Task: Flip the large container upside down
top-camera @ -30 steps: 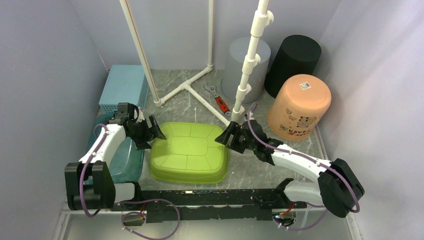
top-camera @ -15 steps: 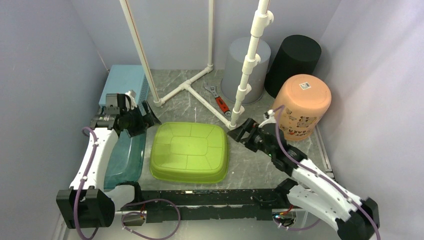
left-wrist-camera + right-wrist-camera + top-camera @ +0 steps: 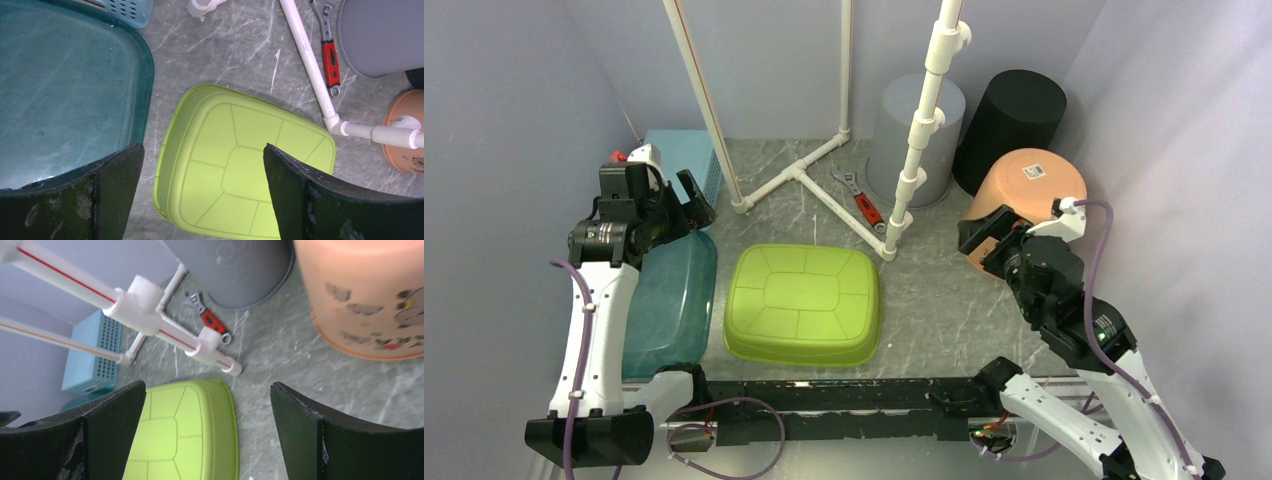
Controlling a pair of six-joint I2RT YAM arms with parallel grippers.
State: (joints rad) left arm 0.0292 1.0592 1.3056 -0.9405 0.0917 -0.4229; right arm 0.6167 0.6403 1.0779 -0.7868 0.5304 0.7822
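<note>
The large container (image 3: 802,303) is a lime-green rectangular basin lying bottom up on the marble table, its ribbed base facing the camera. It also shows in the left wrist view (image 3: 240,165) and the right wrist view (image 3: 185,430). My left gripper (image 3: 696,205) hangs high over the table's left side, open and empty, well clear of the basin (image 3: 202,147). My right gripper (image 3: 982,240) is raised at the right, in front of the orange bin, also open with nothing between its fingers (image 3: 208,385).
A teal basin (image 3: 669,300) lies against the green one's left side. Behind it stands a blue perforated basket (image 3: 674,165). A white pipe frame (image 3: 799,175), a red-handled wrench (image 3: 864,205), and grey (image 3: 914,125), black (image 3: 1014,115) and orange (image 3: 1029,205) bins fill the back.
Both grippers have let go of the green container's sides, risen and drawn outward to left and right. The right jaws have widened. The container lies still, bottom up.
</note>
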